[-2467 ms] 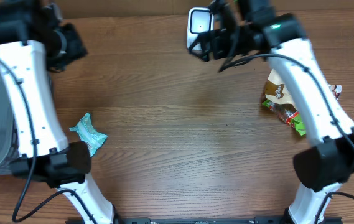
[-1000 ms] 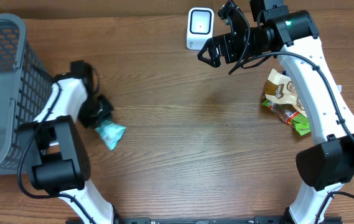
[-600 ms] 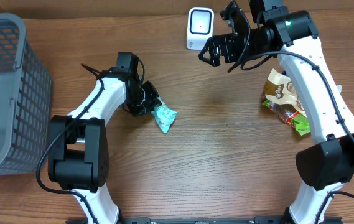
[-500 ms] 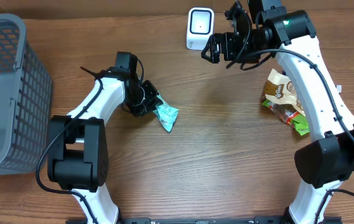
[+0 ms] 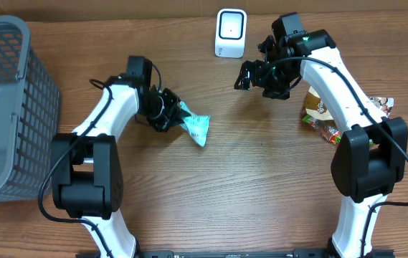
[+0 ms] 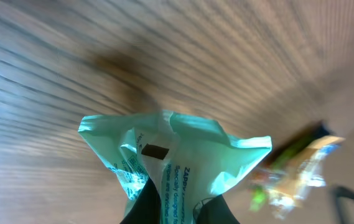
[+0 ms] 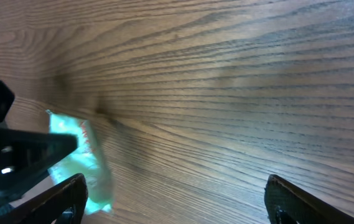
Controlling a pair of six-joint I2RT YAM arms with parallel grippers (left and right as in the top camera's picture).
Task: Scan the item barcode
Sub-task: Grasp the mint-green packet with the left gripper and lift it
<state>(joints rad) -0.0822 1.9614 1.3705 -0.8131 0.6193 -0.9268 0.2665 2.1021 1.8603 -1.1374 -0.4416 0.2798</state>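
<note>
The left fingers (image 5: 171, 117) are pinched shut on one end of a mint-green packet (image 5: 195, 127), which is left of the middle of the bench (image 5: 247, 186). From overhead, the packet's long axis runs on a slant from upper left, where it is gripped, to lower right. Its free end points down and to the right, away from the white scanner (image 5: 230, 32) at the far edge. Whether the free end touches the wood cannot be told.

In the left wrist view the packet (image 6: 170, 155) fans out wider above the dark fingers (image 6: 144, 202). A small dark label and lines of print show on its face, some of it clear enough to read.

The right fingers (image 5: 244, 74) are spread wide and hold nothing. They hang just right of the scanner and point left. In the right wrist view both tips (image 7: 71, 196) frame bare wood, with the packet (image 7: 80, 162) at the left edge.

A grey basket (image 5: 3, 107) stands at the left end of the bench. Some snack bags (image 5: 325, 118) lie near the right edge.
</note>
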